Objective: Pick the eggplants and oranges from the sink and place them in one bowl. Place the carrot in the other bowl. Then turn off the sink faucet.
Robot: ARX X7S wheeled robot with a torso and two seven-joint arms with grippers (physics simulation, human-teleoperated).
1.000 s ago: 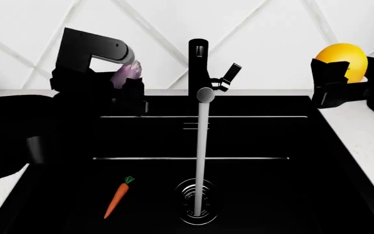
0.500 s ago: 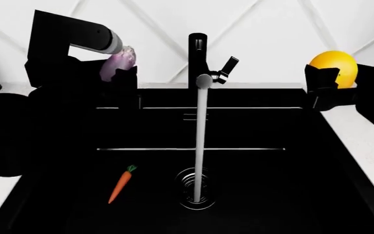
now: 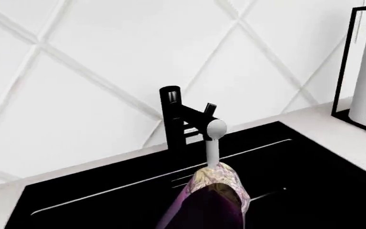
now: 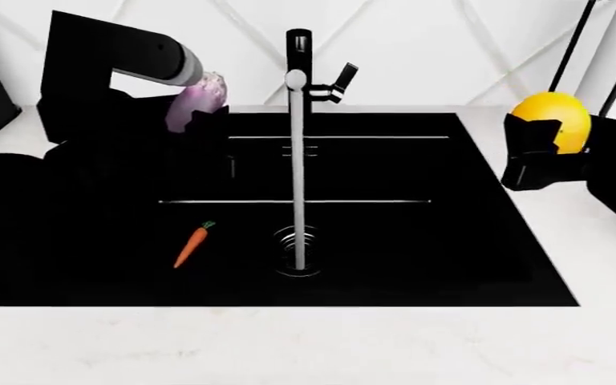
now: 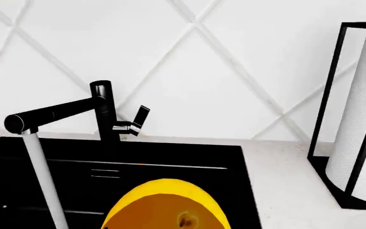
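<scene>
1. Left pincer (image 4: 203, 108), raised over the sink's (image 4: 480, 241) left rear part, pinching the eggplant (image 4: 196, 103); in the left wrist view the eggplant (image 3: 213, 191) fills the lower centre
2. Right pincer (image 4: 538, 144), held above the desk (image 4: 286, 345) just beside the sink's right rim, pinching the orange (image 4: 552, 119); the orange (image 5: 167, 205) shows close up in the right wrist view
3. Carrot (image 4: 192, 245) lying on the sink floor, left of the drain (image 4: 297, 241), leafy top pointing toward the back wall
4. Faucet (image 4: 298, 64) upright at the rear rim, lever (image 4: 342, 79) angled up to the right, water (image 4: 298, 176) falling onto the drain
5. Paper roll (image 5: 361, 143) in a black frame, on the desk right of the sink
</scene>
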